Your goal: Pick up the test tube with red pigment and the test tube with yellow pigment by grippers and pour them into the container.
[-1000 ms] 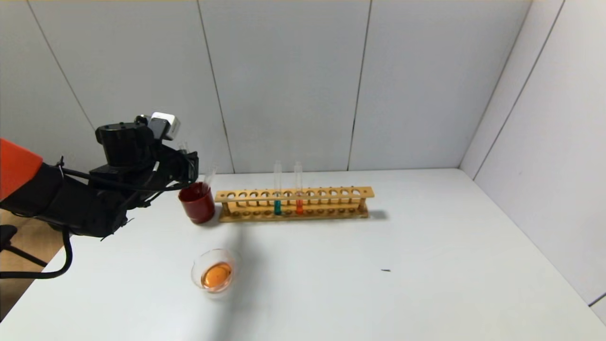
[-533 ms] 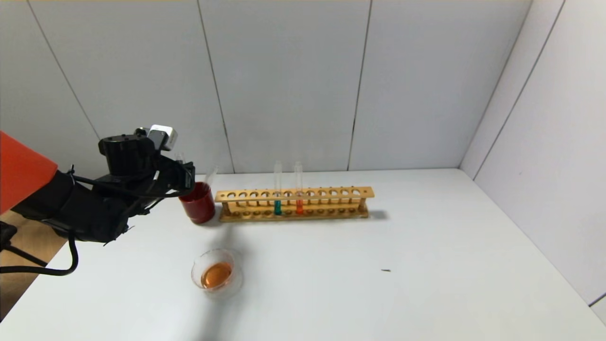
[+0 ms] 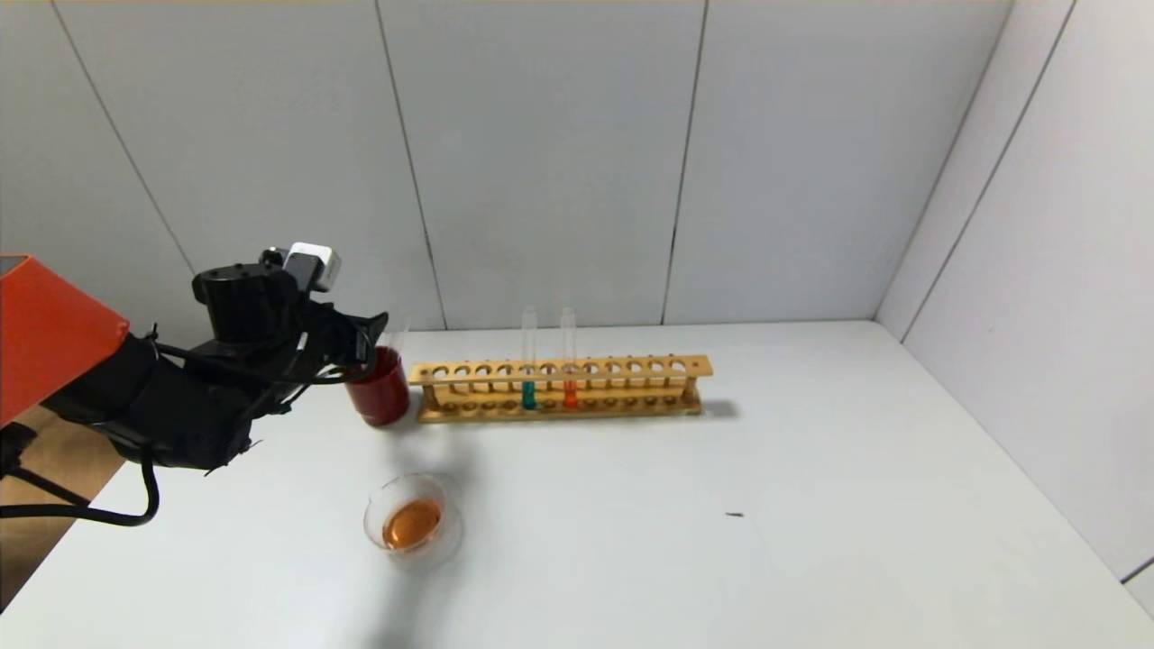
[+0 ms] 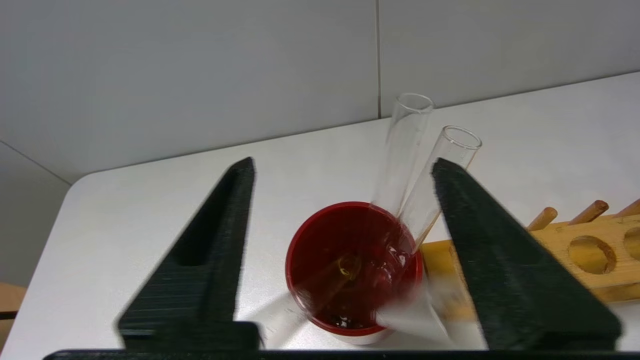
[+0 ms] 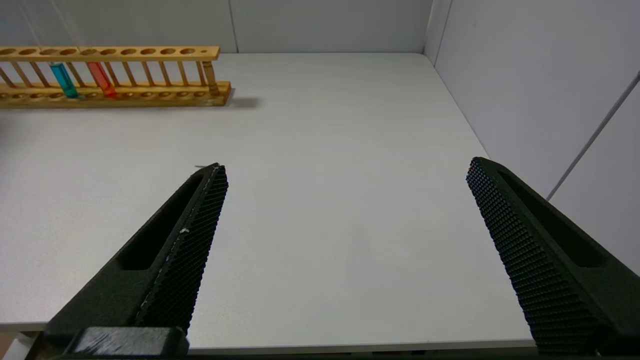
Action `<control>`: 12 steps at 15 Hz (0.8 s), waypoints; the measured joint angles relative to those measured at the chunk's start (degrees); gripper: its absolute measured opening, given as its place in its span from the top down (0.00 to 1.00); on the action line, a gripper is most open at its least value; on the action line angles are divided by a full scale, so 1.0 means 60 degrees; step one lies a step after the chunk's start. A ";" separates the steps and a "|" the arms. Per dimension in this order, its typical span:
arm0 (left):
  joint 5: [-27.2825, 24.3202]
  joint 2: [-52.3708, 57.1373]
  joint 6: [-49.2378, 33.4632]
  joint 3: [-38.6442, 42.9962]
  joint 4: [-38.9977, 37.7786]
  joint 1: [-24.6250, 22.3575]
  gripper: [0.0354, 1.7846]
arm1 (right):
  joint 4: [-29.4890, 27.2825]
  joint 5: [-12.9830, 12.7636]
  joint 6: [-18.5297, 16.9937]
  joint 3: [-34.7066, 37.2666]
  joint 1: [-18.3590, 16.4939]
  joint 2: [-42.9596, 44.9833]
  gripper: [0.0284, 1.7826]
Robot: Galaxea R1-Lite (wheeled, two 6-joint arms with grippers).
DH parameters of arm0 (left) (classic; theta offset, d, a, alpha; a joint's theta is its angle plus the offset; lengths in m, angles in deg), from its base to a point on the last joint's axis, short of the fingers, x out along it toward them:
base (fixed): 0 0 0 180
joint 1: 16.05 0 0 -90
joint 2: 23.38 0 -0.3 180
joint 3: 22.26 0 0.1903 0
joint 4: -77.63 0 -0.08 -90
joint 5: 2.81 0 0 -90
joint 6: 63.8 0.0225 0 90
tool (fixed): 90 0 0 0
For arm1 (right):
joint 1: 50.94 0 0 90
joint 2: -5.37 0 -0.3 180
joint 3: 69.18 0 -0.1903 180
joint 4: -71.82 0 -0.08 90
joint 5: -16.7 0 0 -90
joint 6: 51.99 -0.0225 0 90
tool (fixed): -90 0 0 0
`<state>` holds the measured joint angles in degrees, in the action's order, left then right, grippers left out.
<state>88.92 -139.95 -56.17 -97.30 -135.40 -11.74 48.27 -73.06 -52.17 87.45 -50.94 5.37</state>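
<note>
My left gripper (image 3: 368, 335) (image 4: 344, 165) hangs open just above the dark red cup (image 3: 380, 389) (image 4: 350, 265), its fingers apart on either side of the cup's mouth. More than two clear tubes (image 4: 406, 145) (image 4: 446, 172) lean in that cup against its rim; none shows any liquid, so I cannot tell which held yellow pigment. One test tube with red pigment (image 3: 569, 388) (image 5: 100, 79) stands in the wooden rack (image 3: 631, 370). The container (image 3: 412, 523), a low glass dish with orange liquid, sits in front of the cup. My right gripper (image 5: 346, 167) is open over bare table.
A teal-liquid tube (image 3: 528, 389) (image 5: 64, 80) stands in the rack beside the orange-red one. The rack lies right of the cup, almost touching it. Grey walls close the back and right. A tiny dark speck (image 3: 735, 515) lies on the table.
The left gripper has gone from shut to open. The clear tube it held above the cup has dropped into the cup beside the others. The arm has sunk slightly.
</note>
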 joint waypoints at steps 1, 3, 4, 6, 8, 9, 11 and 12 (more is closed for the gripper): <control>-0.0008 0.0098 0.0008 -0.0024 0.0055 0.0000 0.19 | 0.0000 0.0000 0.0000 0.0000 0.0000 0.0000 0.02; -0.0014 0.0386 0.0022 -0.0112 0.0167 0.0010 0.08 | 0.0000 0.0000 0.0004 0.0000 0.0000 0.0000 0.02; -0.0018 0.0565 0.0026 -0.0128 0.0270 0.0010 0.05 | 0.0000 -0.0004 0.0000 0.0000 0.0000 0.0000 0.02; -0.0026 0.1097 0.0041 -0.0161 0.0622 0.0014 0.02 | 0.0000 0.0000 0.0004 0.0000 0.0000 0.0000 0.02; -0.0026 0.1825 0.0059 -0.0201 0.1038 0.0047 0.02 | 0.0000 0.0000 0.0000 0.0000 0.0000 0.0000 0.02; -0.0026 0.2276 0.0063 -0.0197 0.1268 0.0079 0.02 | 0.0000 0.0000 0.0000 0.0000 0.0000 0.0000 0.02; -0.0008 0.3468 0.0059 0.0047 0.1678 0.0171 0.02 | 0.0004 0.0000 0.0004 0.0000 0.0000 0.0000 0.02; 0.0004 0.4185 0.0059 0.0274 0.1833 0.0203 0.02 | 0.0000 0.0000 0.0000 0.0000 0.0000 0.0000 0.02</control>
<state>88.95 -114.83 -55.82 -95.65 -124.40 -10.52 48.27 -73.06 -52.17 87.45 -50.94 5.37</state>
